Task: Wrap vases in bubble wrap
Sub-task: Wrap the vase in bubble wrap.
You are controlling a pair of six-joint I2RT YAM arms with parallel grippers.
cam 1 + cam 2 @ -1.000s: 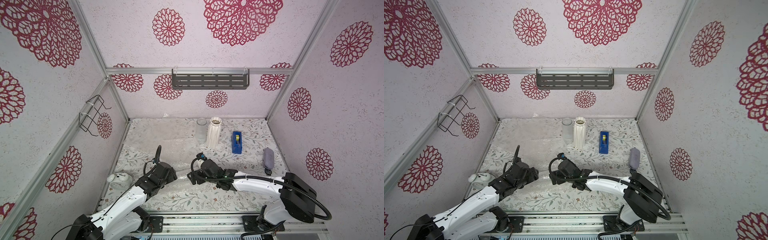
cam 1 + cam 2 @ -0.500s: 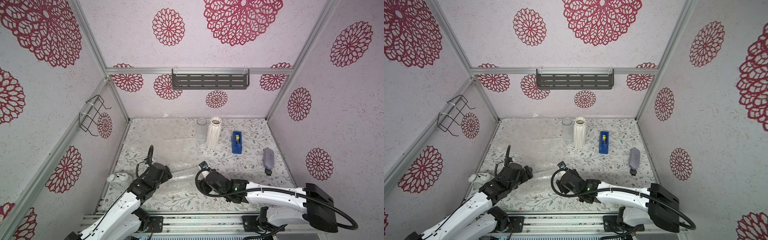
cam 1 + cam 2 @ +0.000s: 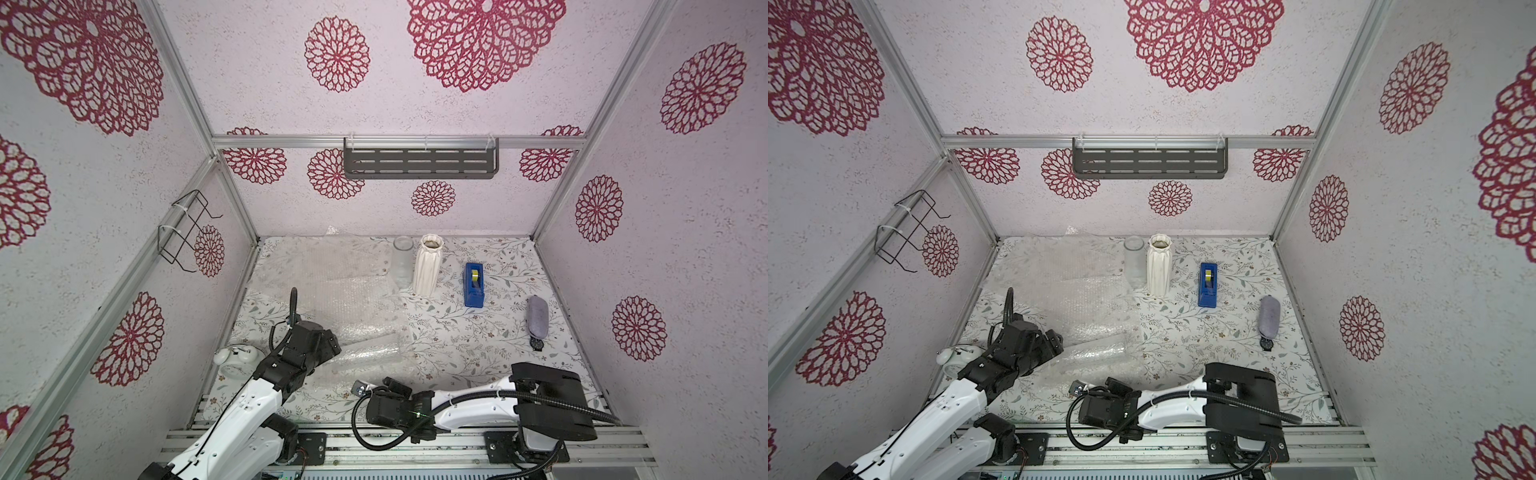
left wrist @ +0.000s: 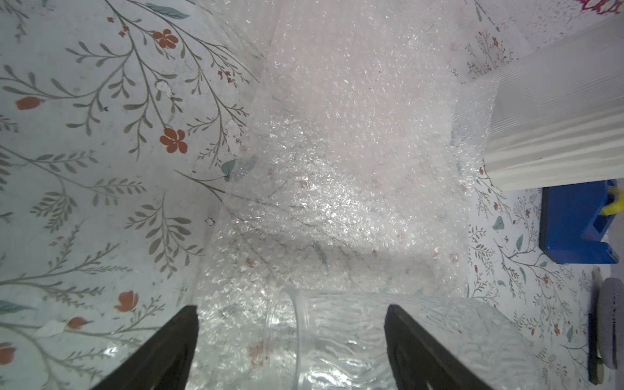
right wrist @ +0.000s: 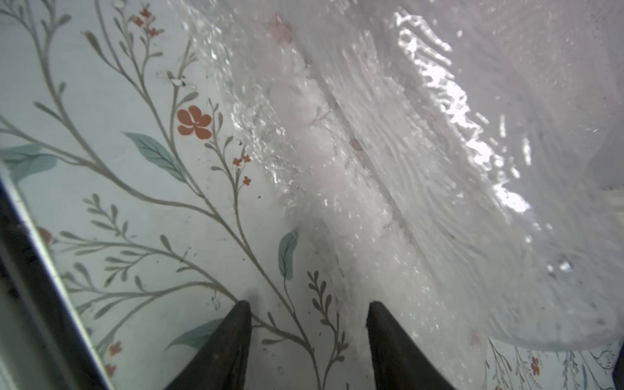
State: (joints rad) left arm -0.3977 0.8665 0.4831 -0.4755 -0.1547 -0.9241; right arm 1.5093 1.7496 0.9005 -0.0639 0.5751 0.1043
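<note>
Your left gripper is spread wide. Its fingers straddle the mouth end of a clear glass vase without clamping it, and one finger stands visibly clear of the rim. That reads as a guard, placed to stop the cylinder rolling rather than to carry it.

The vase lies on its side at the near left of the worktop, resting on the near part of the bubble wrap. I take that as deliberate: laid flat on the sheet, it can have the sheet rolled round it.

Your right gripper sits low at the near edge of the worktop, about the middle. Its jaws are partly apart with nothing pinched between them, and the tips are right at the near hem of the wrap. It seems placed to take that hem and fold it over the glass.

Far back, the second clear vase and the white ribbed vase stand upright, just beside each other at the right edge of the far sheets, out of the arms' way. The blue tape dispenser lies to their right.
</note>
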